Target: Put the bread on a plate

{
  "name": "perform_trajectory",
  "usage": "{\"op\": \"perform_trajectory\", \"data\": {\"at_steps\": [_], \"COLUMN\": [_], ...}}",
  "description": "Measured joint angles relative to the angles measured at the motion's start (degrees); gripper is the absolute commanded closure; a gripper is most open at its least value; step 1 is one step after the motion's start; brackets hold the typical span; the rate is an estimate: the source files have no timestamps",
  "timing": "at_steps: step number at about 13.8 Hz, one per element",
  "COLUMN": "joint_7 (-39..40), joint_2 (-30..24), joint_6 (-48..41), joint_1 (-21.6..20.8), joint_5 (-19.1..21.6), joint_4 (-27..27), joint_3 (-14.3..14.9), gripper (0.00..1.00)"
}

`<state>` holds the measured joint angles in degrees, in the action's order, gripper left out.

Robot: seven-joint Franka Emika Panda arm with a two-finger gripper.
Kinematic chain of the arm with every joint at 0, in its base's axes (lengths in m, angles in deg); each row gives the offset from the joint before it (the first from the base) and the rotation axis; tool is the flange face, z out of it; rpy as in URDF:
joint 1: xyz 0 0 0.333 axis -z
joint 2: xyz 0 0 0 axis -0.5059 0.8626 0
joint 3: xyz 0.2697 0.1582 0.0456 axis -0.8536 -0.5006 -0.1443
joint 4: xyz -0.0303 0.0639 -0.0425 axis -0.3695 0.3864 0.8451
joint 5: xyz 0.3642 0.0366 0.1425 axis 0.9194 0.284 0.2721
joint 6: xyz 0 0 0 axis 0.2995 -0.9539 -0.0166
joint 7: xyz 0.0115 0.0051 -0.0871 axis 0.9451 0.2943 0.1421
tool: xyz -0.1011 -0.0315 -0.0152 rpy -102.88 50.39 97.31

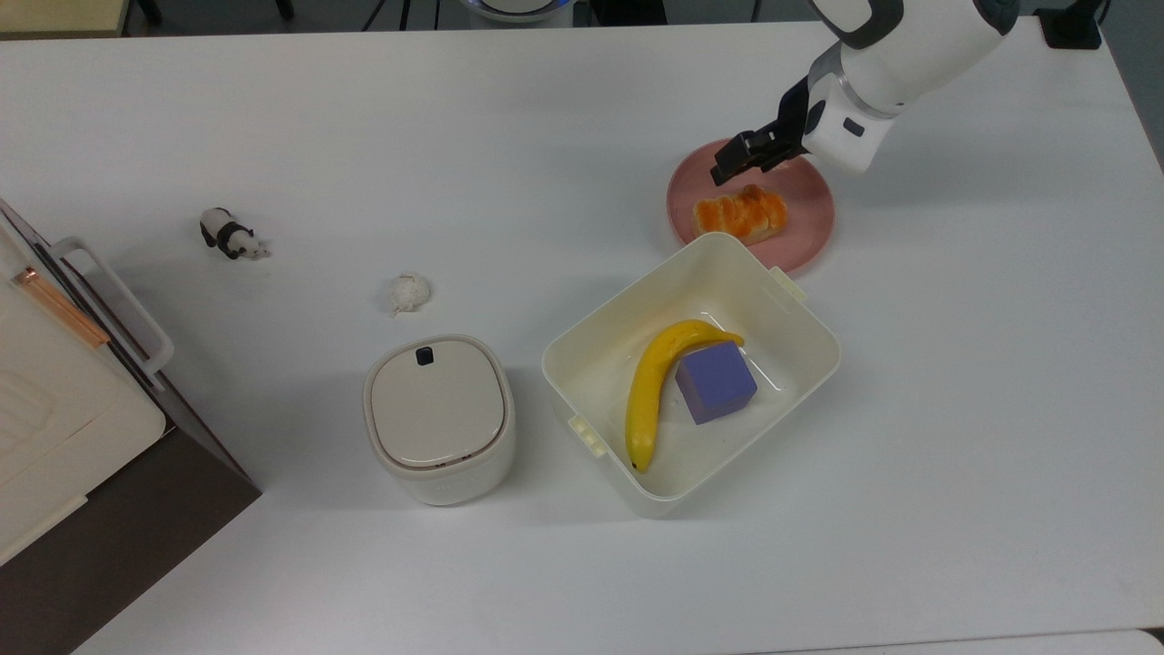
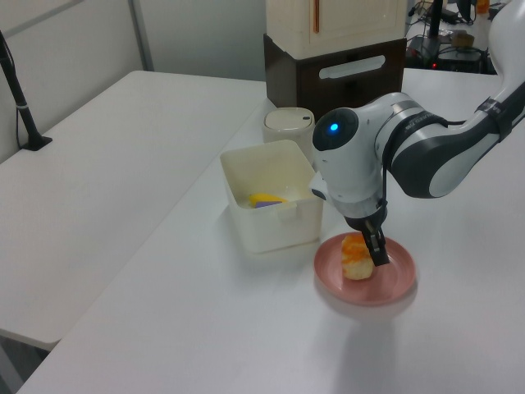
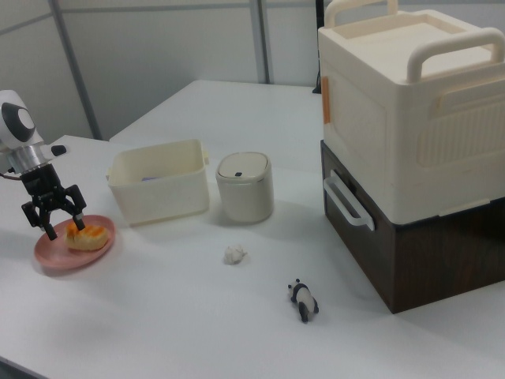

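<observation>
The bread (image 1: 741,212), an orange-brown segmented loaf, lies flat on the pink plate (image 1: 807,218) near the top view's upper right. My gripper (image 1: 741,156) hangs just beyond the loaf's far side, open and holding nothing. In the left view the bread (image 2: 355,254) rests on the plate (image 2: 395,283) with the gripper (image 2: 379,251) close at the left view's right of it. Seen in the right view, the gripper (image 3: 58,218) has its fingers spread right above the bread (image 3: 87,235) and the plate (image 3: 51,257).
A cream tub (image 1: 800,309) holding a banana (image 1: 650,391) and a purple cube (image 1: 716,382) stands right beside the plate. A lidded cream bin (image 1: 438,414), a white crumpled lump (image 1: 408,292), a toy panda (image 1: 231,235) and a stacked cabinet (image 3: 410,142) stand further off.
</observation>
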<state>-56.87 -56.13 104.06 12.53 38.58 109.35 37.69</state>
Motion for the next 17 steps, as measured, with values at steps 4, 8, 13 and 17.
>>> {"op": "perform_trajectory", "data": {"at_steps": [4, 8, 13, 17], "joint_7": [7.0, 19.0, 32.3, 37.7], "joint_2": [-3.0, -8.3, -10.5, -10.6], "joint_6": [-6.4, -9.5, -11.0, -15.9], "joint_1": [1.9, 9.0, 22.2, 27.9], "joint_5": [-0.1, 0.0, 2.5, 9.2], "joint_4": [-1.2, -1.3, -6.1, -15.9], "joint_3": [0.0, 0.2, 2.3, 7.0], "gripper": [0.01, 0.04, 0.04, 0.06]}}
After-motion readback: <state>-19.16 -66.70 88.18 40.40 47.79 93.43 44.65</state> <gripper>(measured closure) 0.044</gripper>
